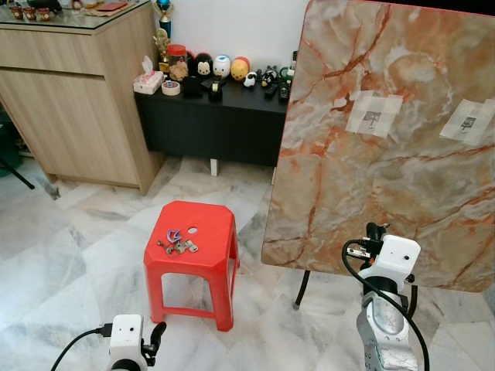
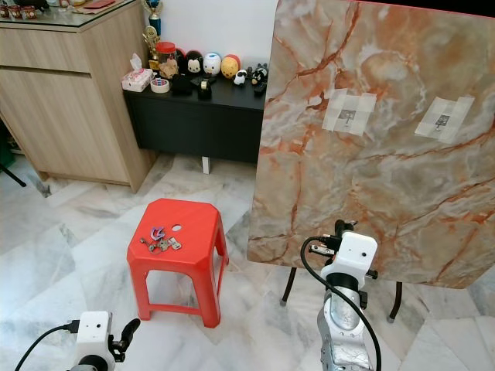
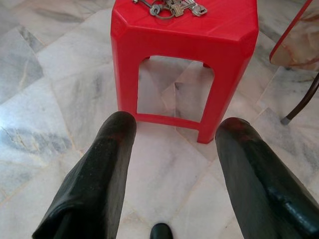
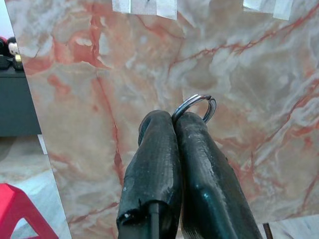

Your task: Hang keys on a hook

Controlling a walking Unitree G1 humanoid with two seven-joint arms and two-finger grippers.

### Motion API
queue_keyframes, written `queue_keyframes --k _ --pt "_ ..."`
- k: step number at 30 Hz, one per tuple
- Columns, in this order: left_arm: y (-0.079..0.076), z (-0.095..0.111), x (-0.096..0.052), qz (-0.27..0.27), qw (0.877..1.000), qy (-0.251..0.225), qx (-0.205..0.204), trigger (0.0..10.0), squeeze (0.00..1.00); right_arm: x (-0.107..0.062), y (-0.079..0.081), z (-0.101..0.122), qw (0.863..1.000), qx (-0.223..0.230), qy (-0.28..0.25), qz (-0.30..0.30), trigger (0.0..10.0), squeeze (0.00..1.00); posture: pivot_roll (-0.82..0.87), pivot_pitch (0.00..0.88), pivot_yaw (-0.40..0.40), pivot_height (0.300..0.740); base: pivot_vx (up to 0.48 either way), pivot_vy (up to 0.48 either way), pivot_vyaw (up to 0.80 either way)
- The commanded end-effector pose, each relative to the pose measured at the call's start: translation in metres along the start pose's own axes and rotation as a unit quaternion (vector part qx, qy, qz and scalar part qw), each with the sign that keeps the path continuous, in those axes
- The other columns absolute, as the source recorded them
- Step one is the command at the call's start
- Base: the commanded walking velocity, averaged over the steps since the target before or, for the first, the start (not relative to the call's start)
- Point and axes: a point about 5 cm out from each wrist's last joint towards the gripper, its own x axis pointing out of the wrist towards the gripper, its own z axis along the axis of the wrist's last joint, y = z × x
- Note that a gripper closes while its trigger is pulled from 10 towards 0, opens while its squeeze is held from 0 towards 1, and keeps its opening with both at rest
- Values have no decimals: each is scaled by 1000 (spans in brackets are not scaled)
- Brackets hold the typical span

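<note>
A bunch of keys (image 1: 176,241) lies on top of a red plastic stool (image 1: 207,224). To its right stands a tilted marble-patterned board (image 1: 387,170) with two small hooks taped to it, one (image 1: 373,117) nearer the middle and one (image 1: 469,122) at the far right. My right gripper (image 4: 175,122) is shut on a metal key ring (image 4: 198,103), held close in front of the board's lower part, well below the hooks. Well above the floor, my left gripper (image 3: 177,129) is open and holds nothing, short of the stool (image 3: 184,35).
A wooden cabinet (image 1: 73,100) stands at the back left. Beside it, a low black table (image 1: 209,124) carries toys and a tissue box. The board rests on dark metal legs (image 1: 302,290). Marble floor (image 1: 69,255) surrounds the stool.
</note>
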Motion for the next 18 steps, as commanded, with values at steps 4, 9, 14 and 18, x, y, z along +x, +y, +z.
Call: queue_keyframes --k 4,9,14,18 --pt "0 -2 -1 1 1000 1 -1 10000 0 4 -3 3 1000 0 -4 -8 10000 0 27 0 -102 740 0 0 0" --pt "-1 -2 -1 0 1000 2 0 10000 0 5 -3 3 1000 -1 -4 -9 10000 0 27 0 -101 740 0 0 0" --pt "-1 -4 -2 -1 1000 6 2 10000 0 6 -4 4 1000 -1 -4 -10 10000 0 26 0 -100 740 99 0 0" --pt "-1 -4 -2 -2 1000 6 5 10000 0 6 -3 2 1000 3 2 -11 10000 0 31 0 -99 740 306 0 0"
